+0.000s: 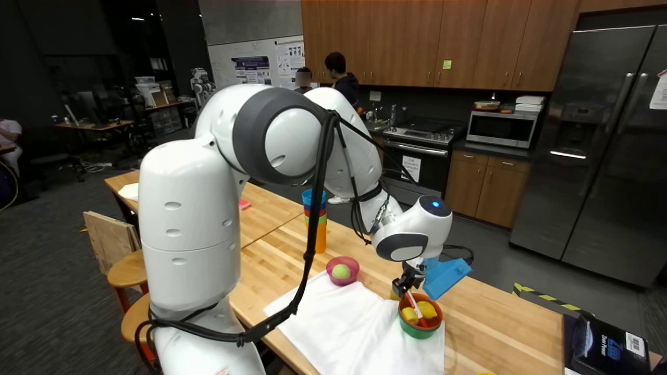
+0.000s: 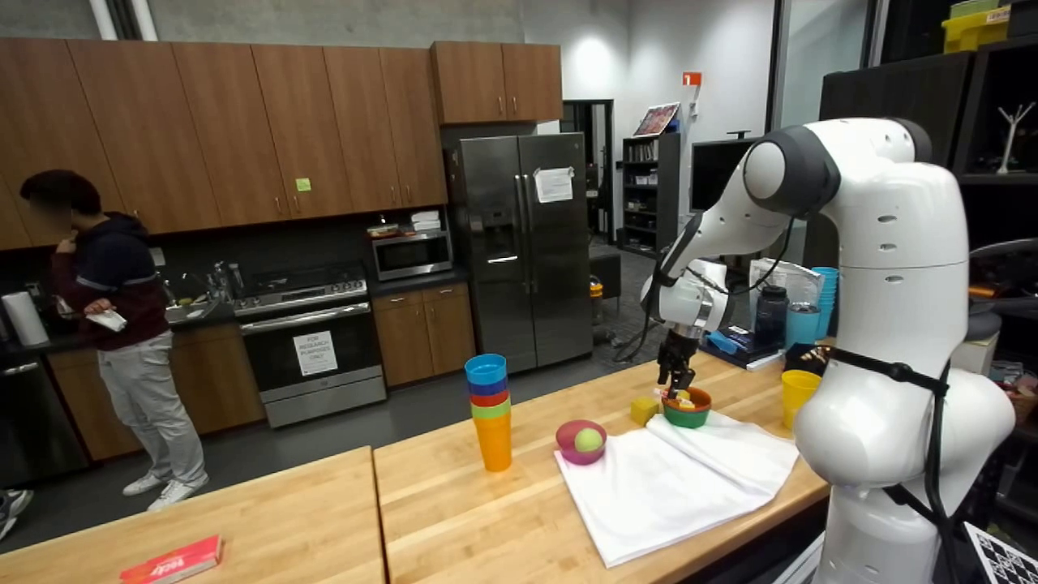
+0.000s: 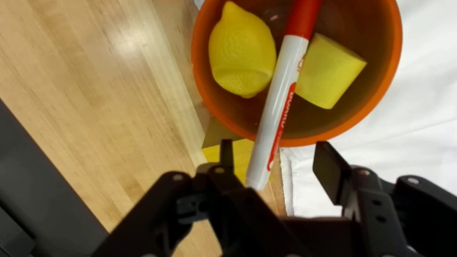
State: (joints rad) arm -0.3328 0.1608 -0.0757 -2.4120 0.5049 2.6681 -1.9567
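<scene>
A white marker (image 3: 275, 107) with a red cap leans out of an orange bowl (image 3: 387, 76), cap end inside. Beside it in the bowl lie a yellow lemon (image 3: 242, 53) and a yellow block (image 3: 330, 71). My gripper (image 3: 275, 151) is open, its fingers standing either side of the marker's raised white end. In the wrist view the marker is closer to the left finger, with a gap to the right one. Both exterior views show the gripper (image 2: 677, 377) pointing down at this bowl, which sits in a green one (image 2: 686, 418). Another yellow block (image 2: 644, 410) stands just outside.
A white cloth (image 2: 673, 487) lies under part of the bowls on the wooden table (image 2: 454, 519). Also there are a pink bowl (image 1: 351, 263) holding a green ball (image 1: 341, 271), stacked coloured cups (image 2: 493, 438), a yellow cup (image 2: 799, 395) and a black box (image 1: 607, 346).
</scene>
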